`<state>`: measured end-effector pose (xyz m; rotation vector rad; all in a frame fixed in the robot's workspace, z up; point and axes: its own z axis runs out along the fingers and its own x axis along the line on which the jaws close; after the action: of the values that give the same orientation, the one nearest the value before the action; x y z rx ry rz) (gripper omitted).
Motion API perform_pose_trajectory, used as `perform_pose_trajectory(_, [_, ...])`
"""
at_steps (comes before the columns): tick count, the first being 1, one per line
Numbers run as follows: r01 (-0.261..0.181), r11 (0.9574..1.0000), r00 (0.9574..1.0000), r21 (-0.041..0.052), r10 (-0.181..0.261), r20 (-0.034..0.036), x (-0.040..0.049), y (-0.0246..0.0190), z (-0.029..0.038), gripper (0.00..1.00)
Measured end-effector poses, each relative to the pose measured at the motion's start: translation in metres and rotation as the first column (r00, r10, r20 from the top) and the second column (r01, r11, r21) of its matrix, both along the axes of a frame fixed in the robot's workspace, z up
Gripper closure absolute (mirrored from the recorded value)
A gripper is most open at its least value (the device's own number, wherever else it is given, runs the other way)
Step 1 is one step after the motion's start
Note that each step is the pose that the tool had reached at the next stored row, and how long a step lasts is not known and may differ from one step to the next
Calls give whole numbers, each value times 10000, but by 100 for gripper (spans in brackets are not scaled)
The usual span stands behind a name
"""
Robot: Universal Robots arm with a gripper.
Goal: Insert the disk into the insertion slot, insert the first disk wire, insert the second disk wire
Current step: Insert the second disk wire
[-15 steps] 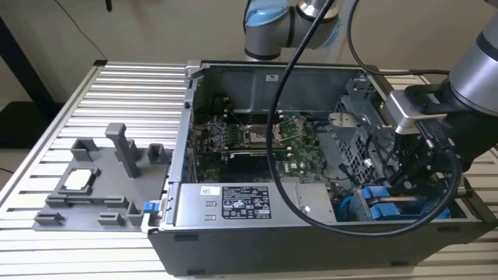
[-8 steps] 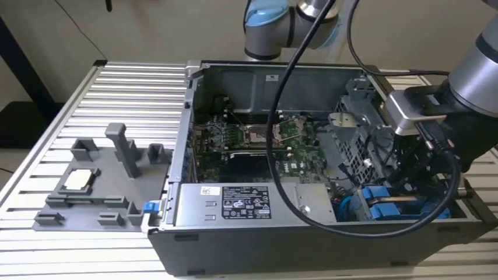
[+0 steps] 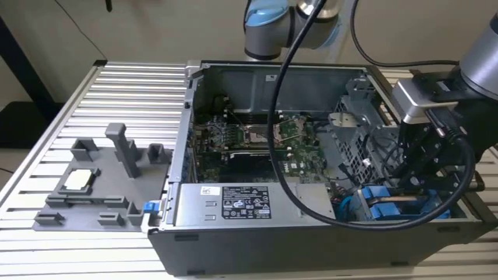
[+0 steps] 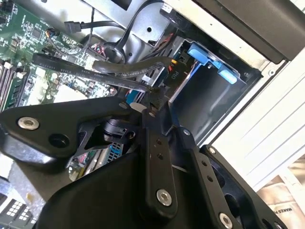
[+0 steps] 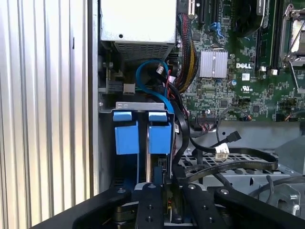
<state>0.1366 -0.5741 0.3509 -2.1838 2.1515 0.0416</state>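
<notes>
Reaching down into the open grey computer case (image 3: 257, 245) on the ribbed aluminium desk (image 3: 116, 93), black pincer (image 3: 412, 175) lowered at the drive cage corner on the exterior view's right. Fingers (image 4: 155, 112) pressed close together at the tips in the second wrist view, seemingly pinching a small dark connector at the end of a flat black cable (image 4: 95, 67); grip not fully certain, tips partly hidden by the linkage.

Standing side by side in the grey sheet-metal insertion slot (image 5: 107, 143) in the first wrist view, two bright blue plastic carriers: the silver-grey disk in its blue carrier (image 5: 159, 136) seated just beside the other blue-tabbed carrier (image 5: 126, 133), both tabs level. Cannot tell from these views which carrier holds the task's drive with full confidence.

Looping above the carriers, a blue cable (image 5: 147, 76). Lying loose near the cage, a black cable with a white plug (image 5: 221, 151). Beside the case on the desk, a grey plastic fixture tray (image 3: 93, 186). Inside the case, green motherboard (image 3: 249, 140) and large silver labelled box (image 3: 233, 204).
</notes>
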Motion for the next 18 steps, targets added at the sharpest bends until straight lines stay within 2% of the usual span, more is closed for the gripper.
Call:
perform_pose_trajectory(7, [0, 10000, 10000, 0, 0, 0, 0, -1, 0, 78])
perform_pose_trajectory(8, [0, 10000, 10000, -1, 0, 0, 0, -1, 0, 84])
perform_pose_trajectory(12, [0, 10000, 10000, -2, 0, 0, 0, -1, 0, 84])
perform_pose_trajectory(16, [-1, 10000, 10000, -2, 1, 15, -8, -1, -11, 84])
perform_pose_trajectory(18, [-1, 10000, 10000, -13, 1, 61, -28, -1, -22, 84])
